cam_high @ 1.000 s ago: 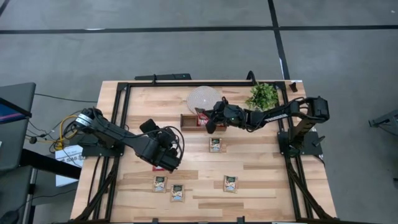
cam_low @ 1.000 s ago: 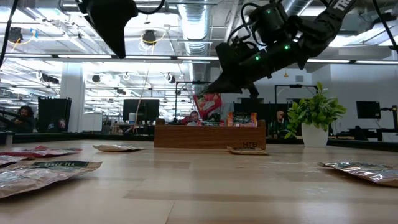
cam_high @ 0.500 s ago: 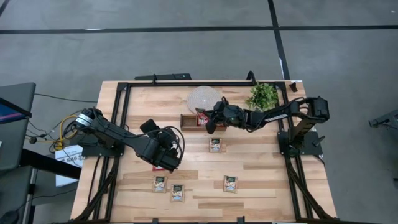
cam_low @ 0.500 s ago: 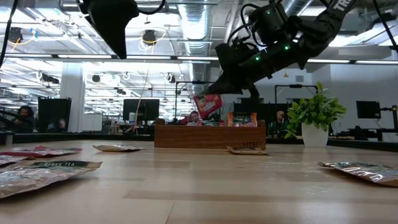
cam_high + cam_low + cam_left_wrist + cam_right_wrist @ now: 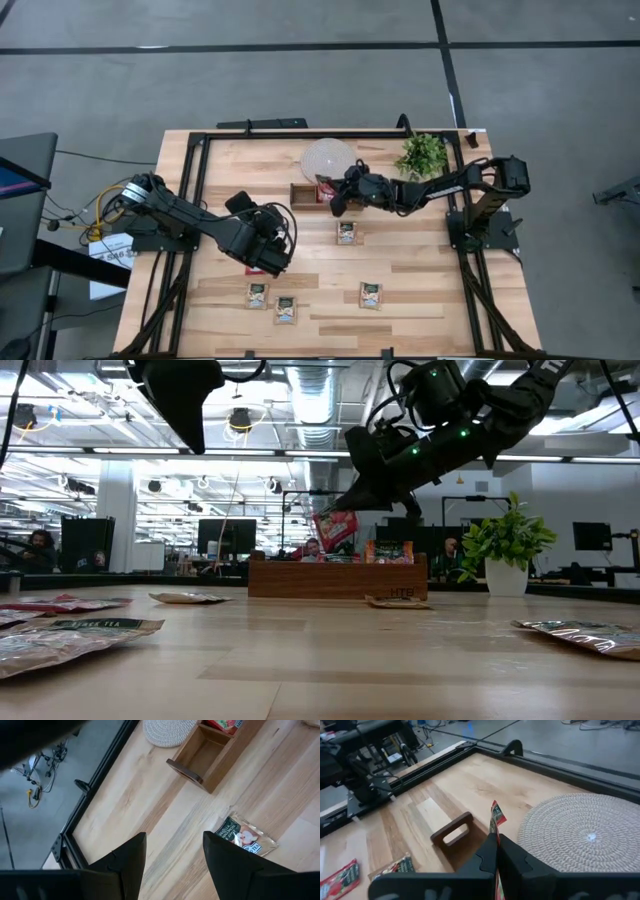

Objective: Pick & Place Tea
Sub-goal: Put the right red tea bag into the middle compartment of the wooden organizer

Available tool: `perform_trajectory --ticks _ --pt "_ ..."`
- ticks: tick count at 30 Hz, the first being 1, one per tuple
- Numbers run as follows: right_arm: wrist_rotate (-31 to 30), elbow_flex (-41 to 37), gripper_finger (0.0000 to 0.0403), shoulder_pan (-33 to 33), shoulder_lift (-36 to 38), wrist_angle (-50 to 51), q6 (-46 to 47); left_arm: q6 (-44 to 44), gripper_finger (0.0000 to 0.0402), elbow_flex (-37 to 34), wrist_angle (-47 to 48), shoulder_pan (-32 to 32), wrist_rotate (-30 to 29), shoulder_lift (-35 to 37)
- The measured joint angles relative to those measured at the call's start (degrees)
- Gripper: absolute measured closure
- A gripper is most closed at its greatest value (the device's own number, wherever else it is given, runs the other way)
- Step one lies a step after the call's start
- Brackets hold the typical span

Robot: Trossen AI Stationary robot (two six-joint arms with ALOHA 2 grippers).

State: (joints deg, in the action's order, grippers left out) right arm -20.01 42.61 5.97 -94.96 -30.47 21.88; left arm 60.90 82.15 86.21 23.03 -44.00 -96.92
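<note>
My right gripper (image 5: 335,196) is shut on a red tea sachet (image 5: 335,528) and hovers above the brown wooden tray (image 5: 303,192), near its middle. Other sachets stand in the tray (image 5: 390,550). A pale sachet (image 5: 346,233) lies flat on the table just in front of the tray, and three more (image 5: 286,309) lie near the front edge. My left gripper (image 5: 172,865) hangs open in the air left of centre (image 5: 270,248), touching nothing, with the pale sachet (image 5: 242,837) below and ahead of it. My right gripper pinches the red sachet between its two fingers (image 5: 487,852), with the sachet on edge in the gap and one end (image 5: 496,815) sticking out past the fingertips. The fingers slant down from the table's right. The sachet hangs tilted below them (image 5: 330,532), clear of the tray.
A round woven mat (image 5: 328,158) lies behind the tray, and a potted plant (image 5: 422,153) stands at the back right. A black frame (image 5: 200,170) borders the tabletop. Bare wood lies between the tray and the front sachets.
</note>
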Motion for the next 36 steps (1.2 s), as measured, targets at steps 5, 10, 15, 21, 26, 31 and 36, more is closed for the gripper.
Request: perform_trajectory --ticks 5,10,15,21,26,31,36 --pt "-1.58 0.0 0.0403 -0.45 0.0 -1.56 2.7 0.0 0.0212 0.0 0.0 0.0 -0.67 0.0" --pt "-1.72 0.0 0.0403 -0.58 0.02 -4.6 6.3 0.0 0.0212 0.0 0.0 -0.01 -0.84 -0.01" --pt "-2.85 0.0 0.0403 -1.12 0.02 -2.71 7.07 0.0 0.0212 0.0 -0.02 0.0 -0.84 -0.02" --pt "-4.17 -0.05 0.0403 -2.39 -5.02 -7.56 6.27 0.0 0.0212 0.0 -0.01 0.0 -1.23 -0.02" --pt "-3.74 -0.05 0.0403 -2.5 -7.34 -11.73 3.47 0.0 0.0212 0.0 -0.04 0.0 -1.15 -0.02" --pt "-3.58 0.0 0.0403 -1.48 -5.76 -7.41 1.56 0.0 0.0212 0.0 -0.02 0.0 -1.08 -0.02" --pt "-3.61 0.0 0.0403 -0.7 -5.53 -3.7 1.55 0.0 0.0212 0.0 -0.02 0.0 -1.15 -0.02"
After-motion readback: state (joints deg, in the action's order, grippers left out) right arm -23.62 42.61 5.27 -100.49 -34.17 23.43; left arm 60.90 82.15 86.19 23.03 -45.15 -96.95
